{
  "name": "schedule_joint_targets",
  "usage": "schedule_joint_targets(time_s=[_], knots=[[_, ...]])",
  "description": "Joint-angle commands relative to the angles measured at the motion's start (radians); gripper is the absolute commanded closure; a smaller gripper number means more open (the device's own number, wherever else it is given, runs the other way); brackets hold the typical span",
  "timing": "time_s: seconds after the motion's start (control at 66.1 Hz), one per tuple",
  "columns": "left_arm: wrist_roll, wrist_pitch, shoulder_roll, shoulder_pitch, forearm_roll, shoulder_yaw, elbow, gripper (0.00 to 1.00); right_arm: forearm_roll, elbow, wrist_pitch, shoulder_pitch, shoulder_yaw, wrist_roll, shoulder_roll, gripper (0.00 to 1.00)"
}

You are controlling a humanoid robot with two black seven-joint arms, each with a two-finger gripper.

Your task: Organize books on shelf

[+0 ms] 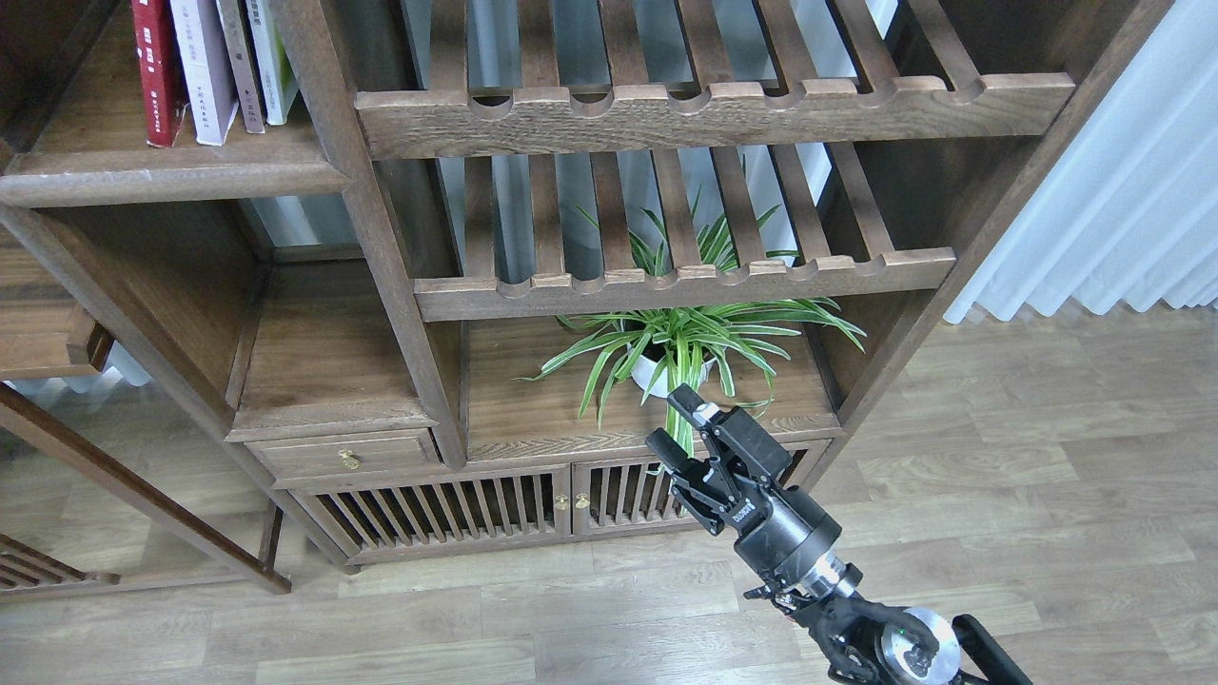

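Standing upright at the upper left: a red paperback book with a white-lettered spine, leaning against a thin pale lavender-white paperback just to its right; touching that one, two thin books with a brownish spine and a white-green spine, the last pressed against the dark wooden upright post of the bookcase; tops of all four cut off by the upper edge of the view; no third thick black book showing anywhere.

Resting all four on the flat solid dark-brown wooden shelf plank with a rounded, scuffed front edge, in the top left compartment.

Reaching in from the lower right: the black right claw, two fingers held apart with a clear gap between them, gripping nothing; hanging in front of the lower cabinet, well apart from the books and far below their shelf; fingertips overlapping the leaves of a green-and-white striped spider plant in a white pot, though contact cannot be judged from this angle.

Sitting the plant in the lower middle compartment, under two slatted wooden racks with scalloped front rails.

Showing below: a small wooden drawer with a brass knob and two slatted cabinet doors; spreading beneath everything, a pale wood-plank floor; hanging at the far right, a white pleated curtain.

Left claw lying outside the view.
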Motion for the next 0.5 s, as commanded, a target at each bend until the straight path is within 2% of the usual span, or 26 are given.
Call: schedule_joint_targets(time_s=[0.0, 0.166, 0.182, 0.484], knots=[[0.079, 0.000, -0.001, 0.025, 0.036, -0.050, 0.014, 0.99, 0.001, 0.000, 0.002, 0.000, 0.000, 0.000, 0.000, 0.12], [0.104, 0.000, -0.001, 0.027, 0.127, -0.120, 0.037, 1.00, 0.001, 0.000, 0.002, 0.000, 0.000, 0.000, 0.000, 0.12], [0.129, 0.000, 0.000, 0.028, 0.163, -0.138, 0.053, 1.00, 0.001, 0.000, 0.004, -0.002, 0.000, 0.000, 0.000, 0.12], [0.129, 0.000, -0.007, 0.030, 0.323, -0.195, 0.100, 1.00, 0.004, 0.003, 0.008, -0.002, 0.000, 0.000, 0.000, 0.12]])
